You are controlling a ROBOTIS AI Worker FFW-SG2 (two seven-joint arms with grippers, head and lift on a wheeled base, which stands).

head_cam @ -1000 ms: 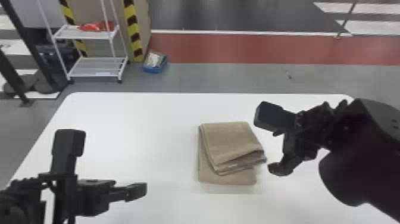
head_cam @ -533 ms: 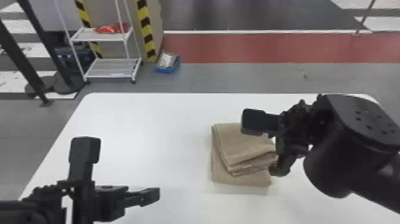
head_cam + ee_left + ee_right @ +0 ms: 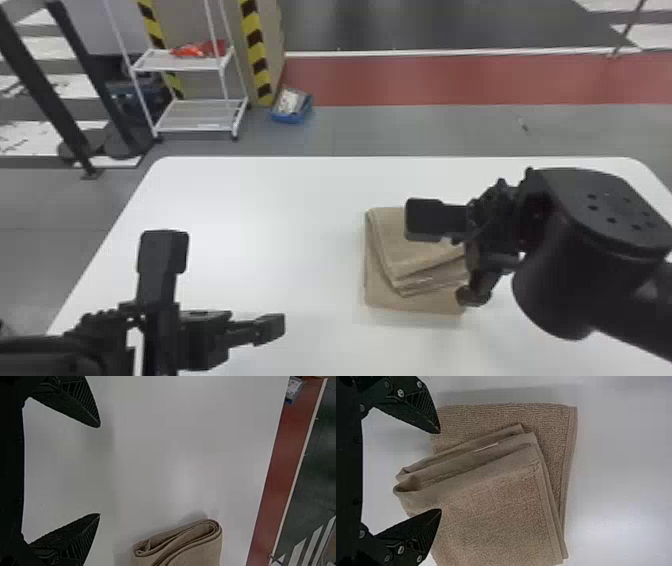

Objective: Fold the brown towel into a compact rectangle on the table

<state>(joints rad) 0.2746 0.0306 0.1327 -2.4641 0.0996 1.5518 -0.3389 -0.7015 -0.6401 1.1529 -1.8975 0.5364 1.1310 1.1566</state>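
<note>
1. Currently, brown towel (image 3: pixel 389 235) is on the white table (image 3: pixel 250 200), right of centre, in a folded stack.
2. Edges don't line up: upper layers sit skewed, bottom layer sticks out toward the near side. Loose folds gape on the stack's near side.
3. Right gripper (image 3: pixel 446 257) is over the towel's right part, fingers wide apart, nothing gripped. Can't tell if it touches cloth.
4. Left gripper (image 3: pixel 215 290) is over the near-left tabletop, also spread wide, holding nothing. White surface between it and towel.
5. Towel sits well in from the table's left edge.
6. Beyond far edge: white shelf rack (image 3: pixel 197 112), blue bin (image 3: pixel 291 117) beside it.
</note>
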